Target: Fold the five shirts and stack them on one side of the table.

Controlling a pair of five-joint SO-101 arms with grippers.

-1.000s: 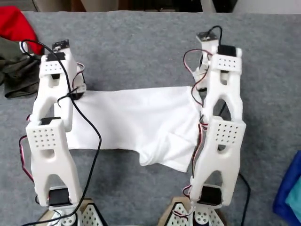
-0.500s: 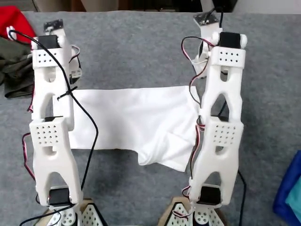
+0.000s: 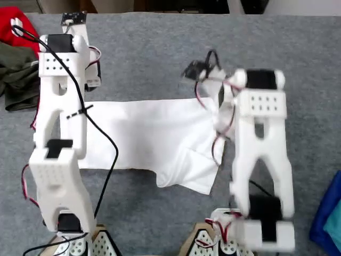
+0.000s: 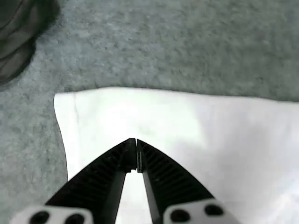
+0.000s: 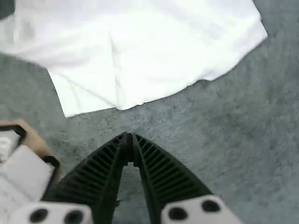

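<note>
At the worktop's (image 3: 160,48) 10 o'clock corner a red shirt (image 3: 13,28) is lying bunched, with a dark green shirt (image 3: 16,74) crumpled just below it, toward 9 o'clock. The left arm (image 3: 58,106) is stretching along the left side. Its pincer (image 4: 136,156) is clenched with nothing between the tips, and it is hanging over the white shirt (image 3: 154,136) near that shirt's 10 o'clock corner, where a seam is running beside the edge.

The white shirt is lying flat in the middle of the worktop, between the two arms, folded into a wide band. A creased flap is sticking out at its 5 o'clock corner.

The right arm (image 3: 258,154) is standing along the shirt's 3 o'clock edge. Its pincer (image 5: 130,148) is also clenched and empty, hanging over bare grey worktop just beside the shirt's hem.

At the worktop's 4 o'clock edge a blue shirt (image 3: 329,213) is lying, well apart from the white one.
</note>
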